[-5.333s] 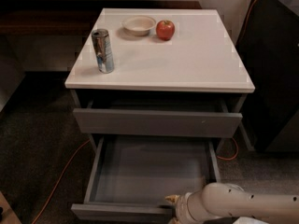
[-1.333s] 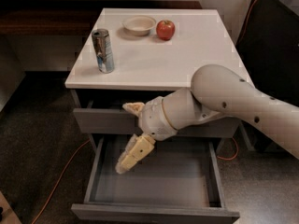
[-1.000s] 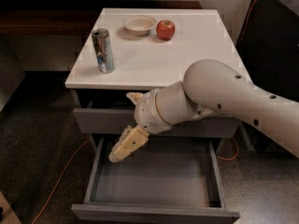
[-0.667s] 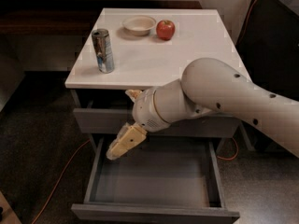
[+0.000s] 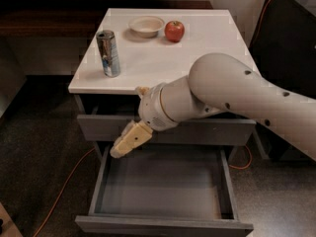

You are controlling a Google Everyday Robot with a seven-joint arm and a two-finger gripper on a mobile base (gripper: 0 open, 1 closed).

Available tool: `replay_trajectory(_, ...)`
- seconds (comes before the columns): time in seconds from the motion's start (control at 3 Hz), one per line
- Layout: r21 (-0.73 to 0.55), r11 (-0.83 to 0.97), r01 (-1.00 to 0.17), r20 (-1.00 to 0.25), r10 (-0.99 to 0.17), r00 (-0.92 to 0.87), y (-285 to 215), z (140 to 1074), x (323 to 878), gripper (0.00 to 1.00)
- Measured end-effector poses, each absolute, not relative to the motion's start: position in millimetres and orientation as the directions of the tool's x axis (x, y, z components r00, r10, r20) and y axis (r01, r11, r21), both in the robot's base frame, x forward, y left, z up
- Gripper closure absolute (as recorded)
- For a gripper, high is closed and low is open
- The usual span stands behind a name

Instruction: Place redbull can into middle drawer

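Observation:
The redbull can (image 5: 108, 53) stands upright at the front left of the white cabinet top (image 5: 207, 43). The middle drawer (image 5: 163, 226) is pulled out below, and its shallow grey box holds nothing. My gripper (image 5: 128, 125) hangs in front of the cabinet, above the open drawer's back left part and below and to the right of the can. It is open and holds nothing; one yellowish finger (image 5: 129, 140) points down and to the left. My thick white arm (image 5: 237, 95) comes in from the right.
A small white bowl (image 5: 146, 25) and a red apple (image 5: 174, 31) sit at the back of the top. A partly open grey drawer lies above the open drawer. An orange cable (image 5: 61, 191) runs on the dark floor. A dark object (image 5: 291, 38) stands at the right.
My arm rose from the bottom edge to in front of the cabinet, then the gripper shifted slightly left. The can, bowl, apple and drawer have not moved.

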State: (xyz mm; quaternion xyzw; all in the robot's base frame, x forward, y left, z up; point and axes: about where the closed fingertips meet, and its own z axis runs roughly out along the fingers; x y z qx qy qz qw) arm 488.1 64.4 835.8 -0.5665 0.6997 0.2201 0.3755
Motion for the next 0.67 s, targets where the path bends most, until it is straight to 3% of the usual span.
replay_trajectory(0.67,-0.119,0.373,-0.92,-0.796,-0.59,-0.136,85.2,860.5,564.7,0.0)
